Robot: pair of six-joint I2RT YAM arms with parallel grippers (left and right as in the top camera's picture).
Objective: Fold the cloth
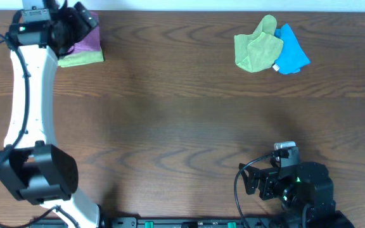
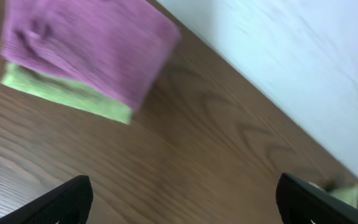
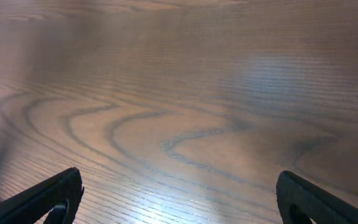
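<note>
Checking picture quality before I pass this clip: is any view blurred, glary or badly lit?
Overhead: sharp and evenly lit, though the left arm hides part of the purple cloth. Left wrist: the purple cloth and the green cloth under it look smeared. Right wrist: a pale sheen on the table, its far end soft.

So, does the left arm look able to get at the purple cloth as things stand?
Probably yes. The left gripper is open and close to the purple cloth, which lies on top of a lime-green cloth, with only bare table between and nothing covering it.
</note>
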